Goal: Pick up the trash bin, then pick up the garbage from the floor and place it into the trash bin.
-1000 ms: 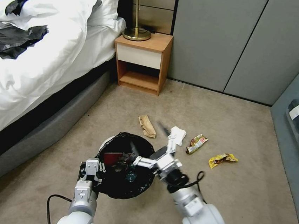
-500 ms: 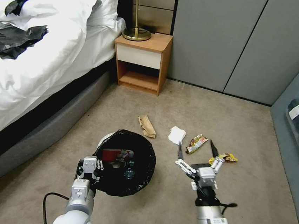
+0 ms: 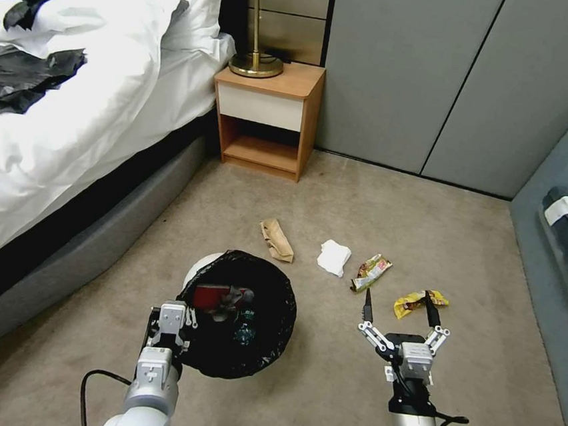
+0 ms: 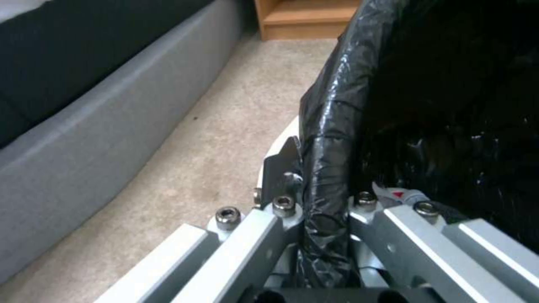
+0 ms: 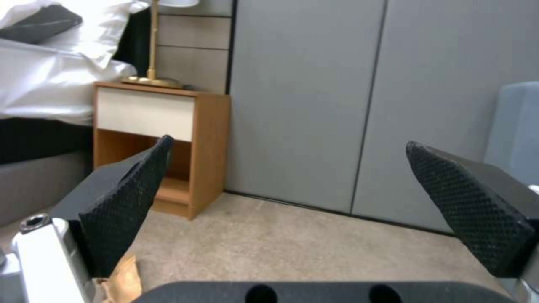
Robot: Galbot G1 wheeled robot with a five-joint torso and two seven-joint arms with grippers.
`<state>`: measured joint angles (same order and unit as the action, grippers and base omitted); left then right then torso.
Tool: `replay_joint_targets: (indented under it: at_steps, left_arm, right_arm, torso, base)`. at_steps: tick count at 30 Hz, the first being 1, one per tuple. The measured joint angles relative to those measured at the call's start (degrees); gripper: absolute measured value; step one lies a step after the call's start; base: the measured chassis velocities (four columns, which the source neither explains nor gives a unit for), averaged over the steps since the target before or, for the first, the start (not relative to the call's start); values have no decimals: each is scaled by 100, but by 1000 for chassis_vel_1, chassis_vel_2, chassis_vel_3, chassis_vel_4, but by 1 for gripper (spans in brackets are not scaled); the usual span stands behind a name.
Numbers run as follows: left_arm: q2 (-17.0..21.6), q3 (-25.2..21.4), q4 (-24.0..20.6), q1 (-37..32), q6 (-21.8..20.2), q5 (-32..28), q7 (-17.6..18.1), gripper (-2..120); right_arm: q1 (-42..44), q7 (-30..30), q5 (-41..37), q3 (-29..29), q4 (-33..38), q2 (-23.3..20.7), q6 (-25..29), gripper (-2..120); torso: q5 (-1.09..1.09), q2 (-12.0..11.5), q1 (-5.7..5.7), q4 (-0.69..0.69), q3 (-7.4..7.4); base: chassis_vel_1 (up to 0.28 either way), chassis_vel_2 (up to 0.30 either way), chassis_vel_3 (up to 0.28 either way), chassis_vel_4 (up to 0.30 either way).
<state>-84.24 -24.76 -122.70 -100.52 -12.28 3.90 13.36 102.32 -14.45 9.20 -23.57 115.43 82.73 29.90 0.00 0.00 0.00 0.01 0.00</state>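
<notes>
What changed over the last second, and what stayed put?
The right gripper, open and empty, swung away from over the trash bin to the robot's right, now near the yellow wrapper. The left gripper stays clamped on the bin's rim; the floor litter hasn't moved.

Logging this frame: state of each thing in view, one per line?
trash bin: upright, litter inside, gripped at rim
left gripper: shut on bin rim
right gripper: open, empty, near yellow wrapper
tissue: crumpled, on floor
brown paper scrap: on floor
snack wrapper: on floor

left pincer [image 3: 170, 319] gripping trash bin [image 3: 237, 312], right pincer [image 3: 399, 303] spread
</notes>
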Motion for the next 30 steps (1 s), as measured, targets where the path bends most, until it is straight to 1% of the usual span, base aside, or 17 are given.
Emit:
replay_joint_targets:
  at_steps: [4,12,18,23,30]
  left_arm:
    - [16,1,-8,-16,4,-31,11,1]
    - [39,-1,-14,22,-7,-78,21,1]
    - [30,0,9,119,20,-225,89,1]
    - [23,-20,46,133,36,-300,119,1]
    - [30,-22,53,144,36,-303,120,1]
  right_arm:
    - [-38,119,-148,-67,49,-14,53,100]
    - [-109,194,-168,-94,97,-30,43,100]
    - [-160,247,-165,-140,29,-16,95,100]
    - [-209,295,-143,-121,-61,-6,157,100]
    - [-236,365,-170,-90,-94,-5,108,100]
  torso:
    - [0,0,0,-1,0]
    - [0,0,0,-1,0]
    - [0,0,0,-3,0]
    - [0,0,0,1,0]
    - [-1,0,-1,0,0]
  base:
    - [-44,-60,-57,-54]
    - [-81,-73,-67,-76]
    - [-57,-74,-66,-66]
    - [0,0,0,0]
    - [0,0,0,0]
